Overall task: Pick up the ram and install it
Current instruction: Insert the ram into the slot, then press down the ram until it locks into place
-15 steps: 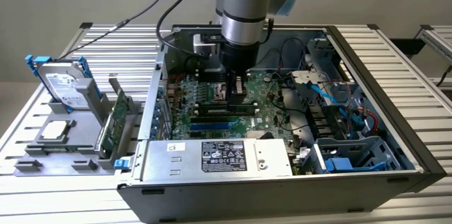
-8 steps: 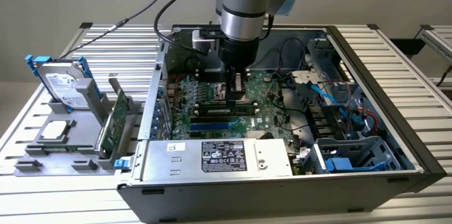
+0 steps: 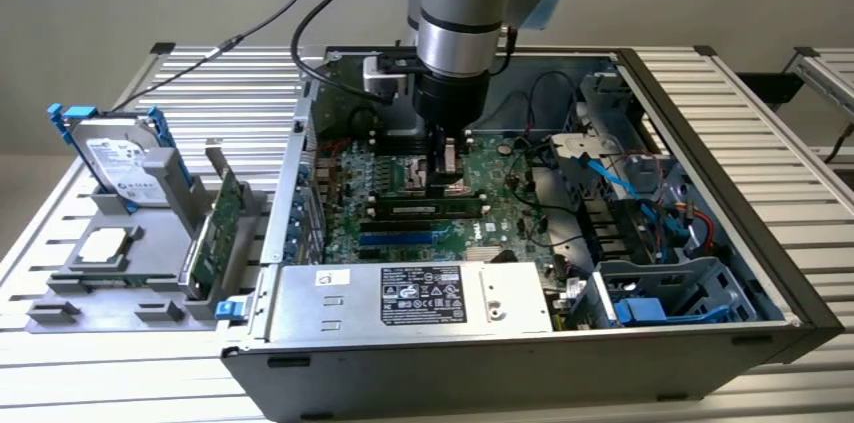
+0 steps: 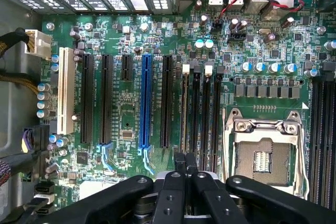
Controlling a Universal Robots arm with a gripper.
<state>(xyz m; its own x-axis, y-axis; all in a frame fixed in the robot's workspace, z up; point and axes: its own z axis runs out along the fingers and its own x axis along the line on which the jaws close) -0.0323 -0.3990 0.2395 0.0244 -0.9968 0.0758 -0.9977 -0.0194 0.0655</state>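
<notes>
The ram (image 3: 427, 208) is a long green strip with dark chips, standing in a black motherboard slot inside the open computer case (image 3: 747, 243). In the wrist view the ram (image 4: 185, 108) appears edge-on in the slot beside the other black memory slots. My gripper (image 3: 451, 173) hangs over the motherboard just behind the ram, above the processor socket area. Its black fingers (image 4: 179, 169) are pressed together, shut, and nothing shows between them. The gripper (image 4: 185, 162) is lifted clear of the board and is not touching the ram.
An open silver processor socket (image 4: 262, 156) lies beside the memory slots. A blue slot (image 4: 145, 103) and a white slot (image 4: 65, 90) run parallel. Outside the case, a grey stand holds a silver hard drive with blue rails (image 3: 120, 158) and a green expansion card (image 3: 220, 228). The power supply (image 3: 414, 293) sits at the front.
</notes>
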